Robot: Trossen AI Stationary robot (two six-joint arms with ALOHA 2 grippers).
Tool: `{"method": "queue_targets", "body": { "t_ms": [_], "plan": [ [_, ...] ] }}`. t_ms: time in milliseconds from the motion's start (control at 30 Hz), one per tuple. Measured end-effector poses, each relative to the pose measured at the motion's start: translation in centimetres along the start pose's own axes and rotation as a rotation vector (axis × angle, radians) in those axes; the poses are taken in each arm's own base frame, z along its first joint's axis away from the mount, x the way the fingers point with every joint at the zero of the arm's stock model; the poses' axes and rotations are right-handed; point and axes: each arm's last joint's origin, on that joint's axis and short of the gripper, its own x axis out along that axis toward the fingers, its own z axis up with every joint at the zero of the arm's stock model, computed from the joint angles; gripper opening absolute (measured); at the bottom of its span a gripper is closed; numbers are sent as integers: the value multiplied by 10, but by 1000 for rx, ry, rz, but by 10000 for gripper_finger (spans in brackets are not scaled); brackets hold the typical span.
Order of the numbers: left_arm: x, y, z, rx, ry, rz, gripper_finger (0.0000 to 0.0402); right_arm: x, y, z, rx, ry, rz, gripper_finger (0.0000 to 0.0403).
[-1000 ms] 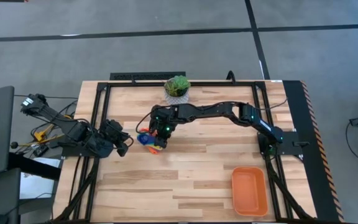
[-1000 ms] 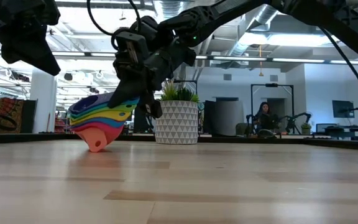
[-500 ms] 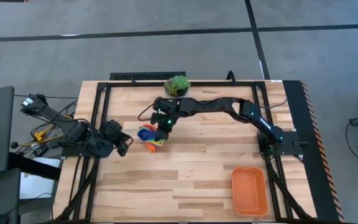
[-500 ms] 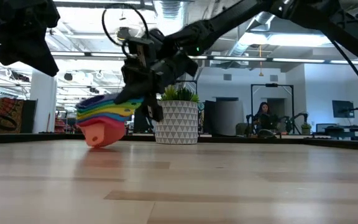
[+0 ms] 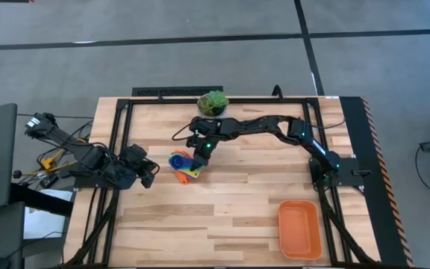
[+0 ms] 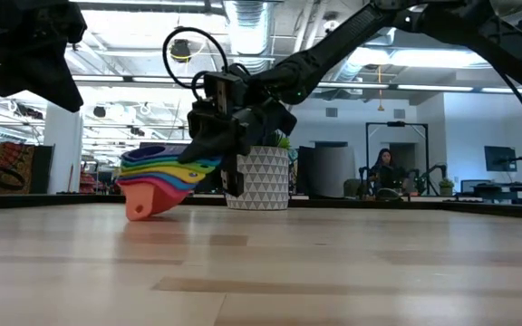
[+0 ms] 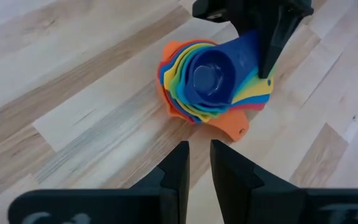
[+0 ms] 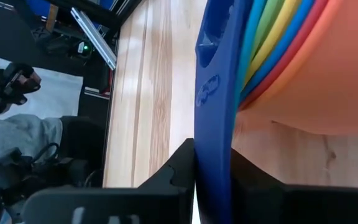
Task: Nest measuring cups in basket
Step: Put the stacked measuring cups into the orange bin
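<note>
The measuring cups (image 5: 182, 166) sit nested in one rainbow stack, dark blue innermost and orange outermost, left of the table's middle. The stack (image 6: 157, 174) lies tilted, with the orange cup's bottom (image 6: 141, 211) on the wood. My right gripper (image 5: 201, 154) reaches in from the right, shut on the stack's handle side. My left gripper (image 7: 199, 167) hovers slightly open at the left edge, pointing at the stack (image 7: 207, 79) and touching nothing. The orange basket (image 5: 299, 229) stands at the near right corner. My right gripper pinches the dark blue cup's flat handle (image 8: 212, 118) between its two fingers (image 8: 180, 167). The other cups' handles fan out beside it. The fingers come slanting down from the table's right side, along the handle (image 7: 248, 52). The stack is tilted, its orange bottom on the table.
A white pot with a green plant (image 5: 213, 105) stands just beyond the stack at the far edge, close to my right arm. Black frame rails (image 5: 118, 134) run along the table's left, far and right sides. Bare wood (image 5: 222, 217) lies between the stack and the basket.
My right gripper has gone toward the table's right and far side and sunk lower, still shut on the handle. The stack has come along with it. Its handle side has dropped, so it lies less steeply, and its orange bottom stays on the wood.
</note>
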Motion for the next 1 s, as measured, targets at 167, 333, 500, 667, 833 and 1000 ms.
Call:
{"method": "queue_targets", "body": {
  "t_ms": [167,333,500,667,833,1000],
  "plan": [
    [0,0,0,-24,-1,0,52,-1,-2,2,12,-18,2,80],
    [0,0,0,-66,-2,-2,52,-9,-7,6,33,-43,-3,129],
    [0,-1,0,-95,-4,-7,52,-17,-10,8,47,-53,-13,184],
    [0,-4,2,-126,-19,-33,52,-28,2,12,36,-76,-53,221],
    [4,-8,1,-119,-46,-18,52,-42,21,15,-20,-103,-161,230],
    [16,-14,-5,-97,-13,33,52,-42,29,13,-26,-98,-233,226]
  ]
}}
